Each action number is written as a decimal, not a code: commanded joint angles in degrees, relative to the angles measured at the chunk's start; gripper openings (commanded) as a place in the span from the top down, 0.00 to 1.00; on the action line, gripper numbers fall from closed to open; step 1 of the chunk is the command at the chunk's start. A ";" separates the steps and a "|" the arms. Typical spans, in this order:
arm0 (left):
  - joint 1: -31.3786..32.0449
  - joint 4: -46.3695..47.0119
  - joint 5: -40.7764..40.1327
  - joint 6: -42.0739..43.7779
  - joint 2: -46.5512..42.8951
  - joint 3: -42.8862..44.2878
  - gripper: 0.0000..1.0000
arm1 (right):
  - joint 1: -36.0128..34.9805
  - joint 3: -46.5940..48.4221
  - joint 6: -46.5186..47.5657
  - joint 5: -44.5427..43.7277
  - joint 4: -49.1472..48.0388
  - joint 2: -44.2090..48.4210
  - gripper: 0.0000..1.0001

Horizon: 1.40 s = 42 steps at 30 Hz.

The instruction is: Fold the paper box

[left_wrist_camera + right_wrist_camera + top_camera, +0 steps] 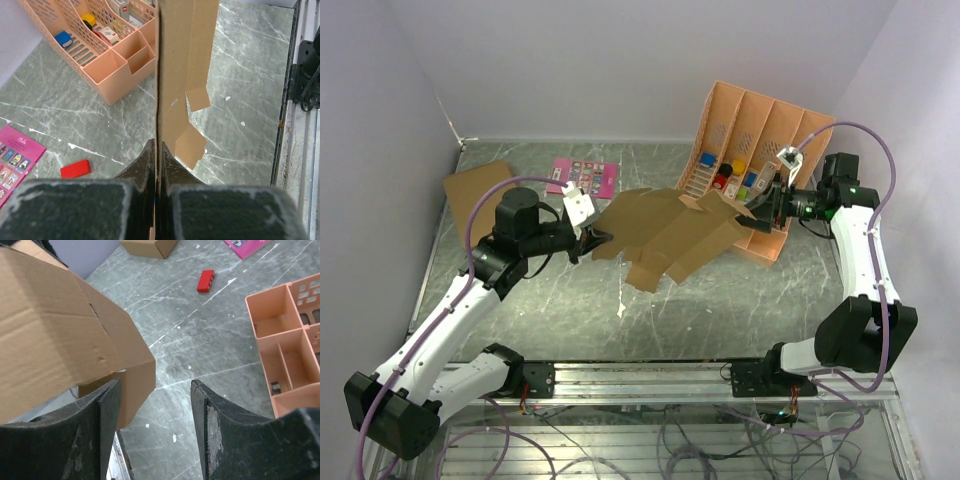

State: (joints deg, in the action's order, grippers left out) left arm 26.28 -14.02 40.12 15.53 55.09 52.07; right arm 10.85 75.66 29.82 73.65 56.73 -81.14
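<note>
Your left hand (156,150) is clenching tight on 1 edge of the paper box (665,235), which is hanging as an unfolded, creased sheet above the worktop (720,310), spanning the gap between the 2 arms. Your right hand (154,385) is standing released, fingers apart, with the sheet's end flap sitting beside 1 finger rather than between the 2. To fold well, you should probably be bringing that flap squarely between the fingers, gripping close to a crease, and turning the panel along its score while the left hand is steadying the sheet; card this thin is likely to buckle if twisted. The peach organizer (115,82) is crowding the space just behind the right hand, so be swinging away from it. A red block (205,280), a pink card (582,175) and a brown cardboard box (150,246) are lying on the worktop, away from both hands.
</note>
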 commanded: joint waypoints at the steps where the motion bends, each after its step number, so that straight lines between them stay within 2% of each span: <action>1: -0.62 -0.29 -0.63 1.70 -0.06 0.82 0.93 | 0.35 1.48 -3.21 -1.04 -1.82 2.10 0.43; 8: -0.68 -1.07 -1.32 2.35 0.04 1.50 0.93 | 0.31 3.13 3.97 -0.74 5.93 0.67 0.43; 15: -0.64 -0.84 -1.34 2.12 -0.25 1.58 0.93 | 0.35 2.61 6.19 -0.98 8.32 1.16 0.43; 23: -0.62 0.71 0.35 0.80 -0.44 1.39 0.93 | 0.04 -0.90 3.36 0.11 2.98 0.60 0.45; 29: -0.62 1.60 1.25 0.25 -0.39 1.31 0.93 | -1.28 -3.14 -0.46 -0.06 -2.88 0.31 0.52; 39: -0.62 2.46 2.25 -0.10 0.41 1.55 0.93 | -1.79 -2.87 -0.58 0.46 -4.47 -1.34 0.62; 42: -0.64 2.64 2.69 -0.27 0.54 1.52 0.93 | -1.80 -2.42 -0.20 0.73 -4.26 -2.05 0.62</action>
State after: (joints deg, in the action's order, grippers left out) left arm 26.28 -14.79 40.38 15.84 55.48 52.10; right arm 9.39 72.53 29.56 73.10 53.34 -82.15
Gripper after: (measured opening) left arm 0.072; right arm 0.381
